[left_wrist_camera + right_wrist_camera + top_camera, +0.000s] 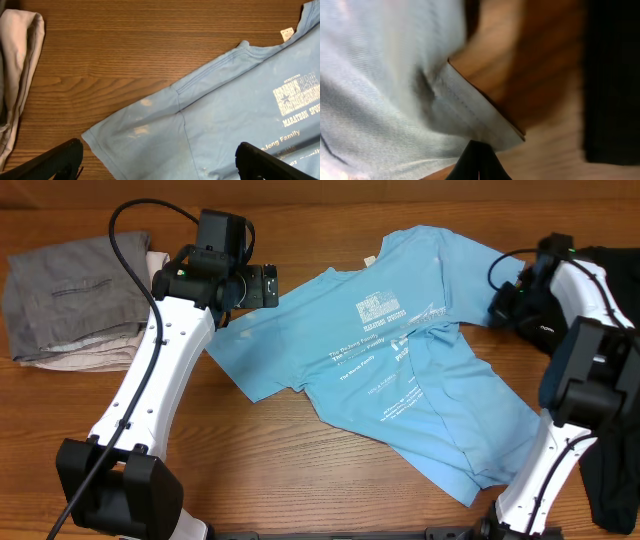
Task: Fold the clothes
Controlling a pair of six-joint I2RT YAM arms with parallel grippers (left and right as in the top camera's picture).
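One light blue cotton T-shirt, white print up, lies creased on the wood-grain surface.
The right tool is clamped on its stitched sleeve hem. The left tool hangs wide apart over the other sleeve. Nearby lie two folded garments, grey over beige.

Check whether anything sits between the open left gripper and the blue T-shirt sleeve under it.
Nothing visible does. In the left wrist view the left gripper is open above the sleeve of the T-shirt, with bare table beside it. The folded pile of other clothes lies off to the side, apart from the sleeve.
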